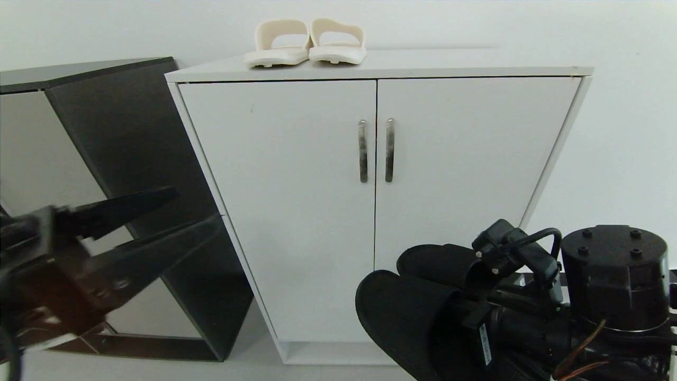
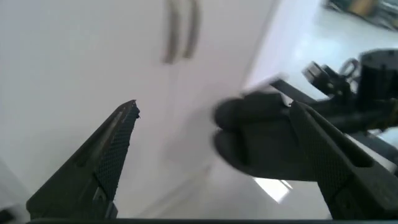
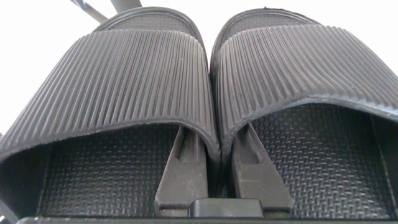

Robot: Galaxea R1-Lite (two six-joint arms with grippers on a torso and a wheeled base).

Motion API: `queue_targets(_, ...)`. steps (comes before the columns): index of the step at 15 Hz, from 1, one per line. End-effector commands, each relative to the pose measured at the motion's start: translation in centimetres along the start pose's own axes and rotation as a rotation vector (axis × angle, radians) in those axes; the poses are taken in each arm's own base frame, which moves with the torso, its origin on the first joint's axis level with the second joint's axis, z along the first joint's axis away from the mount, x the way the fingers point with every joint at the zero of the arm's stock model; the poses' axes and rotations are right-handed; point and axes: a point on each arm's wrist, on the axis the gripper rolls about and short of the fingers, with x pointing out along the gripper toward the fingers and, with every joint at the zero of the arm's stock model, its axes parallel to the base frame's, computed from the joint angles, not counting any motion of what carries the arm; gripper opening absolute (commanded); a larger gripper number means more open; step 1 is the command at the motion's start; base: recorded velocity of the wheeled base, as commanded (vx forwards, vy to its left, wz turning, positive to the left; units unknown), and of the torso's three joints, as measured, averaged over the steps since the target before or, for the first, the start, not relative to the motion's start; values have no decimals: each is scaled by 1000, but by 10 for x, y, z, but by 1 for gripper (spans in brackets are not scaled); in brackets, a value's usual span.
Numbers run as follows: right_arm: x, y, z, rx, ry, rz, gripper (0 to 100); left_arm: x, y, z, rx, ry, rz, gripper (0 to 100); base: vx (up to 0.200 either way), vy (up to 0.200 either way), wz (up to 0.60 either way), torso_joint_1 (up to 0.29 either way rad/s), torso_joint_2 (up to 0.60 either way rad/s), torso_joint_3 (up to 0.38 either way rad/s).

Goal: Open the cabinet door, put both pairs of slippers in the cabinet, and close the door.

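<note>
A white two-door cabinet (image 1: 285, 222) stands before me with both doors closed and its two metal handles (image 1: 376, 151) side by side at the centre. A cream pair of slippers (image 1: 307, 45) rests on its top. A black ribbed pair of slippers (image 1: 407, 312) hangs low in front of the right door. My right gripper (image 3: 217, 171) is shut on it, pinching the two inner sides together. To the left of the cabinet my left gripper (image 1: 195, 207) is open and holds nothing. In the left wrist view the left gripper (image 2: 214, 106) faces the doors, with the black slippers (image 2: 261, 137) beside it.
A dark glossy shelf unit (image 1: 137, 121) stands against the cabinet's left side, behind my left gripper. A white wall runs behind and to the right of the cabinet. Pale floor (image 1: 158, 370) lies below.
</note>
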Motion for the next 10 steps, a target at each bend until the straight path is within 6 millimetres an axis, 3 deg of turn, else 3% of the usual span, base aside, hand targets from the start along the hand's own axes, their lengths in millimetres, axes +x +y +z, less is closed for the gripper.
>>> queue_targets(1,8,1,-7,-3,15,0,0,67,-15,-2,-30,95,-162,100,0,0,0,0,0,0)
queue_targets(7,11,2,-15,-7,20,41,0,158,-40,14,-101,86,-280,100,0,0,0,0,0,0)
queue_targets(10,8,2,-14,-6,11,44,0,192,-43,21,-138,122,-351,100,0,0,0,0,0,0)
